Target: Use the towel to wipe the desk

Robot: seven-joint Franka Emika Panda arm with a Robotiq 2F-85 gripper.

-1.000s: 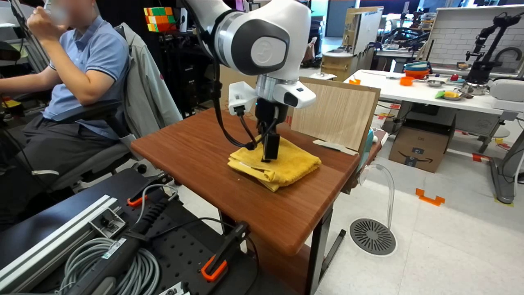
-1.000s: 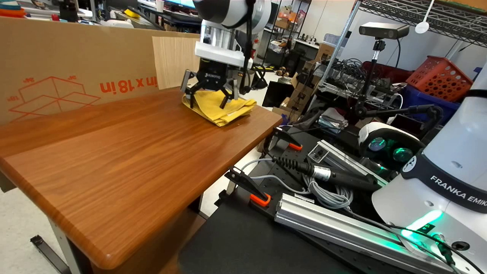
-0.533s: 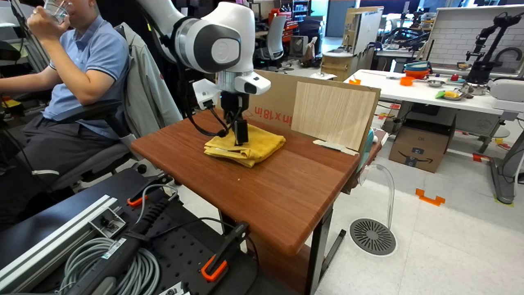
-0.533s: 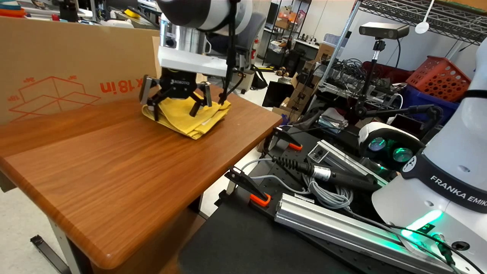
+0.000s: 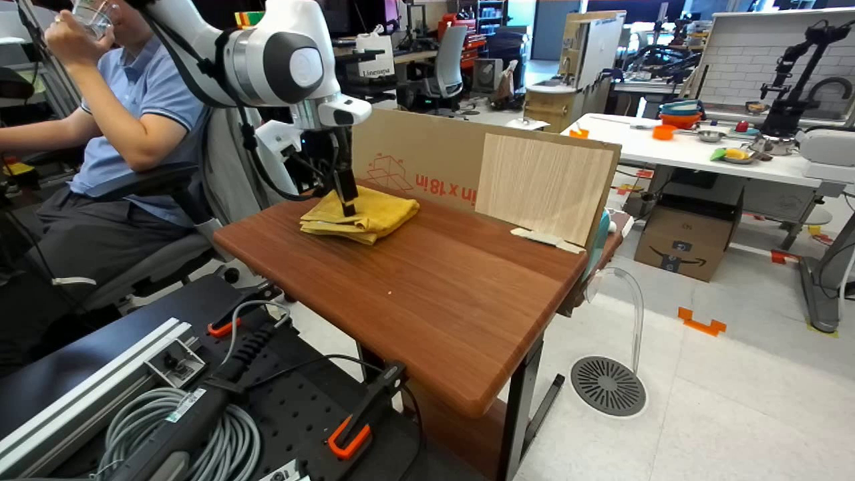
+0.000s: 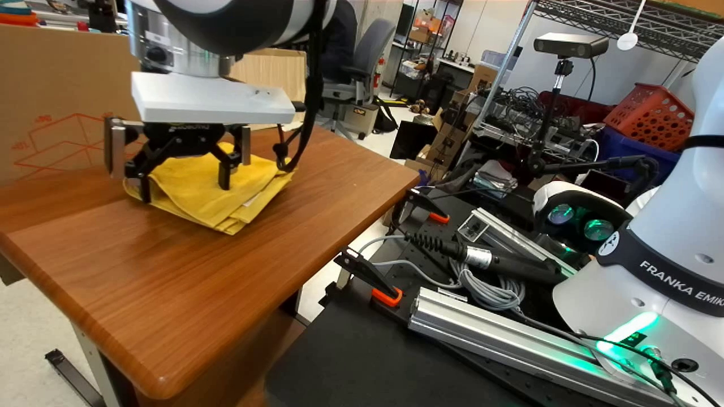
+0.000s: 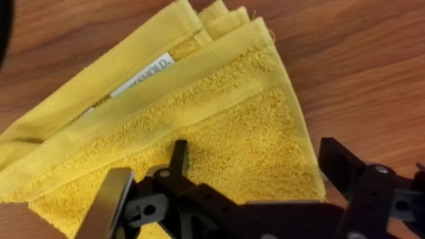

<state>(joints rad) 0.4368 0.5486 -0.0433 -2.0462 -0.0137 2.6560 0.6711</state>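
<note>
The towel (image 5: 384, 215) lies folded on the desk (image 5: 427, 314), near the cardboard (image 5: 431, 150). The gripper (image 7: 254, 140) points down with its 2 fingers (image 7: 180, 157) well apart, nothing clamped between them: in the wrist view, 1 is down on the towel, the other just past its edge.

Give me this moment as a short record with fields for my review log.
Towel: mustard-yellow, folded, lying on the desk
Tag: white, lettering partly hidden by a fold
Jaws: spread apart at the towel; firmness of contact not visible
Backdrop: cardboard panel with upside-down red print
Person: seated, holding a clear glass near the face
</note>
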